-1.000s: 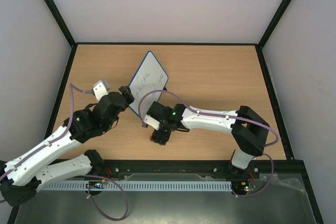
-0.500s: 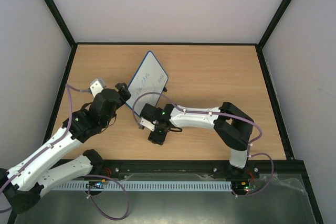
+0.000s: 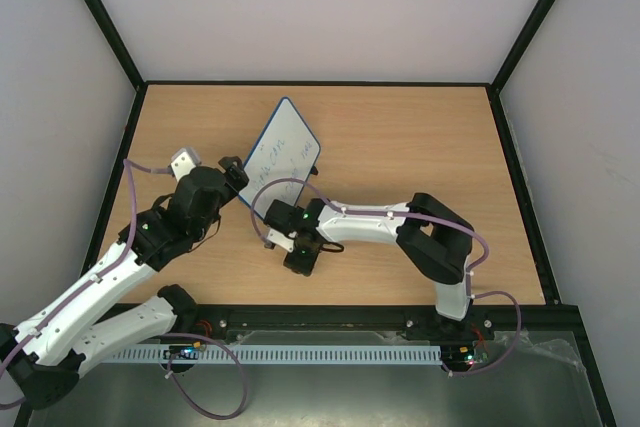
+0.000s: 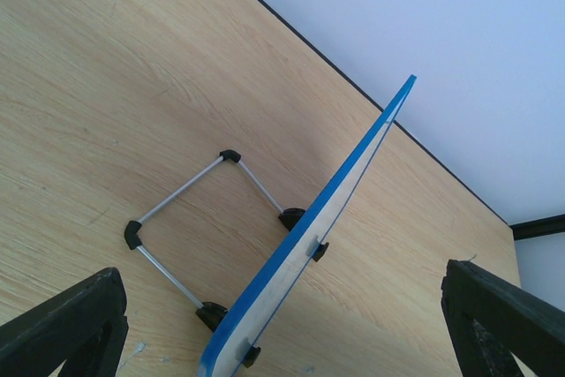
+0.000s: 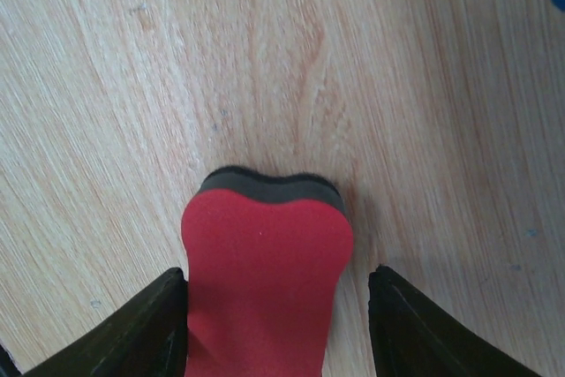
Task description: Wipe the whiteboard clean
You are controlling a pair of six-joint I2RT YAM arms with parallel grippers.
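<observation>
Red eraser (image 5: 265,271), lower centre of the frame, sits between the right gripper (image 5: 278,311) fingers, a sliver unpinched. Left gripper (image 3: 236,171) spread wide beside the whiteboard (image 3: 283,160); its dark handwriting is unreadable.

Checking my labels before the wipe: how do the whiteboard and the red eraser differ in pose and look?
The whiteboard stands tilted on a wire stand; the eraser lies flat. The whiteboard is white with a blue rim and dark writing; the eraser is red over a black layer. Both rest on the wooden table.
</observation>
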